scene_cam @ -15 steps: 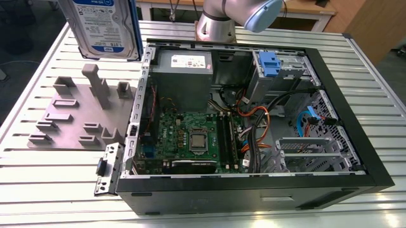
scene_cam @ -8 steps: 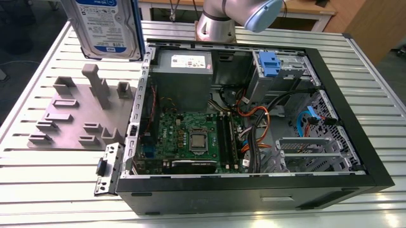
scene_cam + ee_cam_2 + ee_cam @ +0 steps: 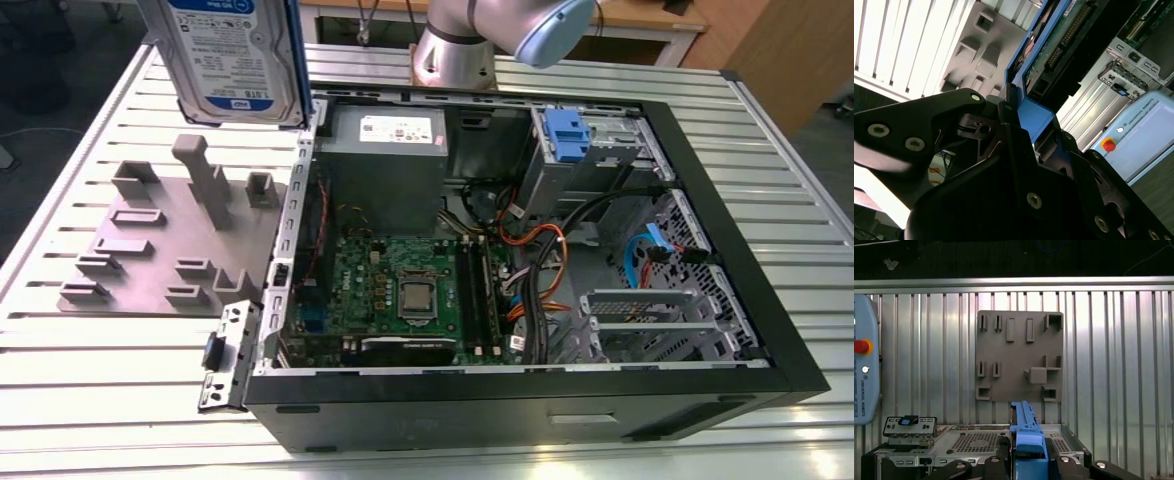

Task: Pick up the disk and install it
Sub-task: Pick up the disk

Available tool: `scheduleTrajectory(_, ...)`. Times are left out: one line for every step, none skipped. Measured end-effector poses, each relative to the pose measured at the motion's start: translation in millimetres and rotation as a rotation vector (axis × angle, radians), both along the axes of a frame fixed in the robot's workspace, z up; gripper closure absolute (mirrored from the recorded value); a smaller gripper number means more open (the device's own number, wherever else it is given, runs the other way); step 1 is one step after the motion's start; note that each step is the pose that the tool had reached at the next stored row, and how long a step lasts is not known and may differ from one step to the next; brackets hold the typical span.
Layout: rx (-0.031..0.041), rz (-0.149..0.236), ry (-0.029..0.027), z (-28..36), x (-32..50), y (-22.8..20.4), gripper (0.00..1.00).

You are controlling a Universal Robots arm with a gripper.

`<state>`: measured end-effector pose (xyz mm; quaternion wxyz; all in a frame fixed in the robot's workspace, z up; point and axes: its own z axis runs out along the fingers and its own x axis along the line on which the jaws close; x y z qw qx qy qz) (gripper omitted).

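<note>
Held at the exterior view's upper left, the disk [image 3: 224, 60] is likely rigid, dense, shock-sensitive; gripper [image 3: 1028, 462] clamps its edges.

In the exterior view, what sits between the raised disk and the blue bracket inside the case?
In the exterior view, the grey power supply box sits between the disk and the blue bracket, at the case's far end.
</note>
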<state>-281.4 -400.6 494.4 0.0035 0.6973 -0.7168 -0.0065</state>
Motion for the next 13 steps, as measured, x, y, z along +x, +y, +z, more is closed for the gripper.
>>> scheduleTrajectory(0.0000, 0.000, 0.0000, 0.0, 0.9, 0.0, 0.64)
scheduleTrajectory(0.0000, 0.000, 0.0000, 0.0, 1.8, 0.0, 0.64)
scheduleTrajectory(0.0000, 0.000, 0.0001, 0.0, 2.7, 0.0, 0.64)
scheduleTrajectory(0.0000, 0.000, 0.0000, 0.0, 3.7, 0.0, 0.64)
scheduleTrajectory(0.0000, 0.000, -0.0001, 0.0, 4.6, 0.0, 0.64)
scheduleTrajectory(0.0000, 0.000, -0.0001, 0.0, 5.4, 0.0, 0.64)
scheduleTrajectory(0.0000, 0.000, 0.0000, 0.0, 5.6, 0.0, 0.64)
scheduleTrajectory(0.0000, 0.000, -0.0001, 0.0, 5.6, 0.0, 0.64)
scheduleTrajectory(0.0001, 0.000, -0.0001, 0.0, 5.6, 0.0, 0.64)
scheduleTrajectory(0.0000, 0.000, 0.0000, 0.0, 5.7, 0.0, 0.64)
scheduleTrajectory(0.0000, 0.000, 0.0000, 0.0, 5.7, 0.0, 0.64)
scheduleTrajectory(0.0000, 0.000, 0.0000, 0.0, 5.8, 0.0, 0.64)
scheduleTrajectory(0.0000, 0.000, -0.0001, 0.0, 5.9, -0.4, 0.64)
